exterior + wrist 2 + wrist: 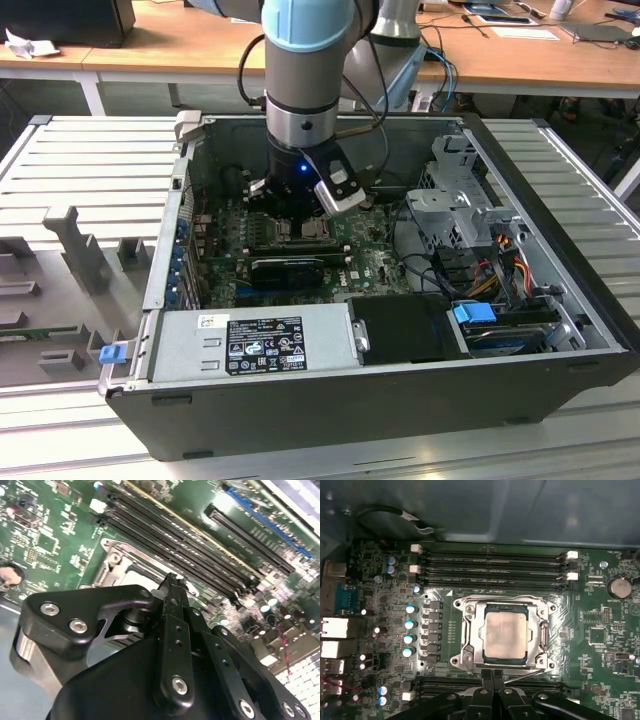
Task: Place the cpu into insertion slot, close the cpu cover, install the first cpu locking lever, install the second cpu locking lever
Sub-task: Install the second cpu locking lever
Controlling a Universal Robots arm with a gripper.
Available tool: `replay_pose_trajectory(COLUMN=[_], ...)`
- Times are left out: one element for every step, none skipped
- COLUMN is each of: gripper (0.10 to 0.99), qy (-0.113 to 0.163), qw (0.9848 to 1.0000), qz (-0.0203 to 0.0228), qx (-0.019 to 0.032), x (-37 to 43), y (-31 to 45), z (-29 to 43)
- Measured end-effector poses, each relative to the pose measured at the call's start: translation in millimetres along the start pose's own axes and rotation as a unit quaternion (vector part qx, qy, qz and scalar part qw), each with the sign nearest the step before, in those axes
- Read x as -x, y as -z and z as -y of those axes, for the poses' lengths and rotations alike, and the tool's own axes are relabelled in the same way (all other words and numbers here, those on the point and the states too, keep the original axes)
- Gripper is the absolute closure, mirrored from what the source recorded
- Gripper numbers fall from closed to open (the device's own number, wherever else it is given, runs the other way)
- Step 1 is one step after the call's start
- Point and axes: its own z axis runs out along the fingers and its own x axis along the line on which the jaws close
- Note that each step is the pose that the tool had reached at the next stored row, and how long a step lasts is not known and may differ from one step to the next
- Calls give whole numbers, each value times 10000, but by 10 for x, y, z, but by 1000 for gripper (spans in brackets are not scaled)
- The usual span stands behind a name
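Note:
The cpu (504, 631), a pale silvery square, lies flat in the insertion slot (462, 656) on the green board. The cpu cover (470, 625), a grey metal frame, lies down around it. My gripper (493, 676) is shut, its two black fingers (487, 680) pressed together at the socket's edge, where a thin metal lever rod (522, 672) runs along the frame. In the second wrist view the shut gripper (173, 582) hangs just over the cover's corner (112, 562). The exterior view has the gripper (298, 215) low inside the open computer case, over the socket (310, 232).
Long black memory slots (495, 567) run beside the socket, with more slots under the fingers. A coin battery (619, 586) and capacitors (410, 625) stand nearby. The case holds a power supply (255, 345), a drive cage (460, 200) and cables (500, 250); its walls (170, 240) hem the arm in.

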Motion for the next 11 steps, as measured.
replay_pose_trajectory(gripper=[980, 980, 980, 980, 980, 980, 980, 980, 980, 980, 980], qy=[3, 5, 6, 7, 11, 21, 61, 129, 159, 178, 192], qw=[10000, 10000, 10000, 10000, 10000, 10000, 10000, 9999, 9999, 9998, 9998], qz=[0, 0, -1, -1, -1, -1, -4, -11, -13, -15, -17], qx=[1, 3, 4, 8, 15, 27, 42, 53, 57, 58, 60], x=[-12, -25, -35, -51, -68, -95, -112, -117, -118, -118, -118], y=[1, 2, 3, 4, 5, 4, -12, -47, -81, -109, -130], z=[9, 25, 35, 44, 50, 56, 57, 61, 64, 67, 69])
